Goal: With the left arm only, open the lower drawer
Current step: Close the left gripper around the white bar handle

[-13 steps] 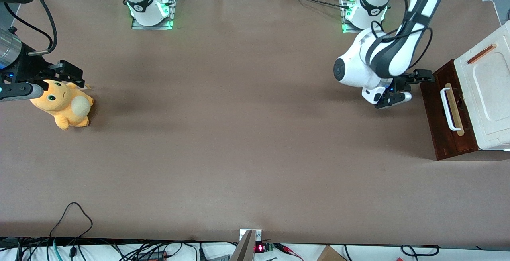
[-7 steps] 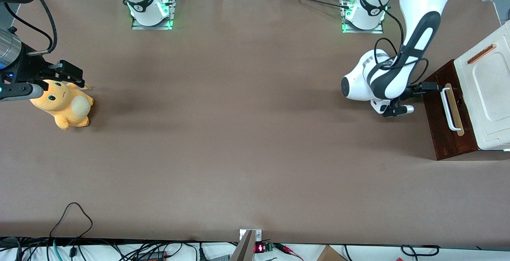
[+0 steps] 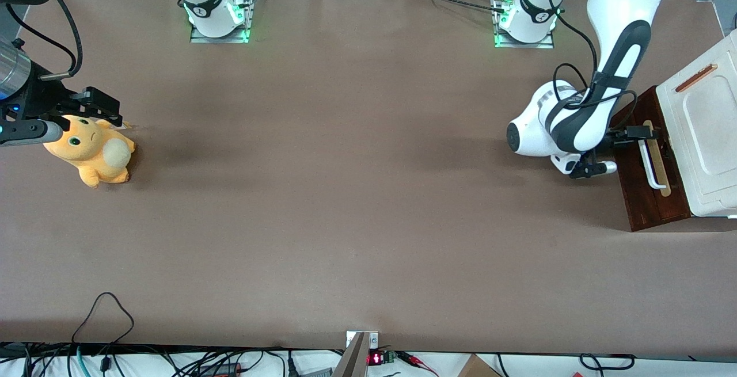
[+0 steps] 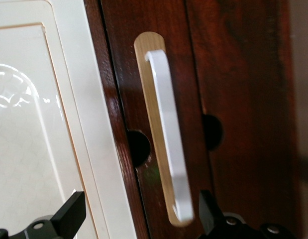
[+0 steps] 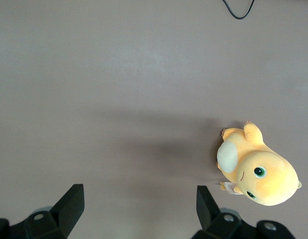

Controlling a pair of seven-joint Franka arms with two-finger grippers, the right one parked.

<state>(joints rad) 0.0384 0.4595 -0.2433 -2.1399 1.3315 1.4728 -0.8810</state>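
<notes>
The left arm (image 3: 599, 106) is in the reaching step. Its gripper (image 4: 139, 219) hangs right in front of the lower drawer (image 3: 648, 184), which sits at the working arm's end of the worktop (image 3: 345, 193), under a cream-white cabinet top (image 3: 705, 129). The drawer looks shut, so I think the pull is not yet done.

The fingers (image 4: 69, 215) are wide apart. In the wrist view the white handle (image 4: 168, 139) runs between them, but they do not touch it. One finger is in front of the cream panel and the other is in front of the dark wood.

Next, I think the gripper has to go a bit closer to the handle, so the bar sits well inside the fingers. Then the fingers have to close on the bar, and the arm has to pull straight away from the drawer.

The worktop is brown and flat. Well away from the drawer, toward the parked arm's end, lies an orange plush toy (image 3: 92, 152). Nearer the front camera than the drawer, black cables (image 3: 103, 331) hang at the worktop's edge
</notes>
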